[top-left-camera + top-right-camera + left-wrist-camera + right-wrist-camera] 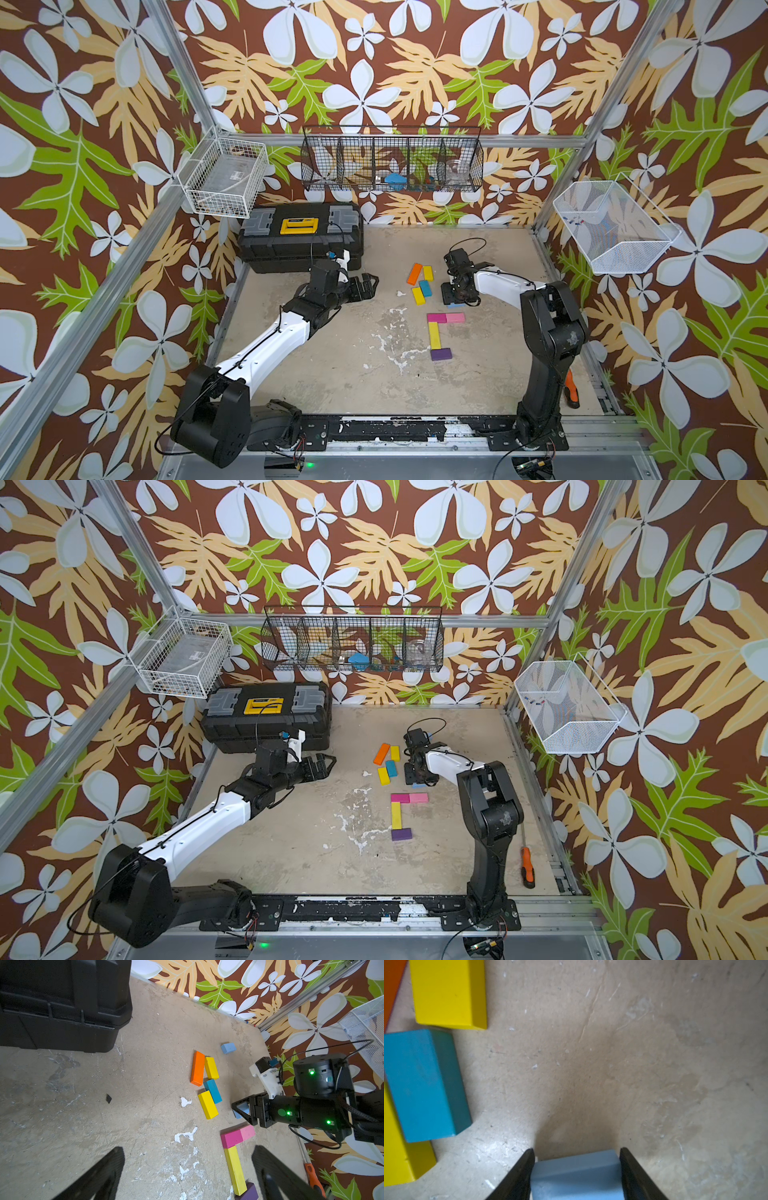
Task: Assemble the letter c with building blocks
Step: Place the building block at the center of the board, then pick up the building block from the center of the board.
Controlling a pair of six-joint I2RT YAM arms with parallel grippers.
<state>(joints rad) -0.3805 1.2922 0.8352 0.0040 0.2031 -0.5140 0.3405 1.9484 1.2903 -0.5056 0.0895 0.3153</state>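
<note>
A partial shape lies mid-table: a magenta block (436, 318) and a pink block (455, 318) in a row, a long yellow block (434, 336) below them, and a purple block (441, 354) at its foot. Behind these lie loose orange (414, 274), yellow (427, 273), teal (425, 288) and yellow (418, 296) blocks. My right gripper (576, 1149) points down beside that cluster, shut on a light blue block (576, 1176) close to the table. Another light blue block (228, 1048) lies farther back. My left gripper (188, 1148) hovers open and empty, left of the blocks.
A black toolbox (299, 237) with a yellow handle stands at the back left. An orange-handled screwdriver (528, 866) lies near the right edge by the right arm's base. Wire baskets hang on the left, back and right walls, among them a black one (392, 160).
</note>
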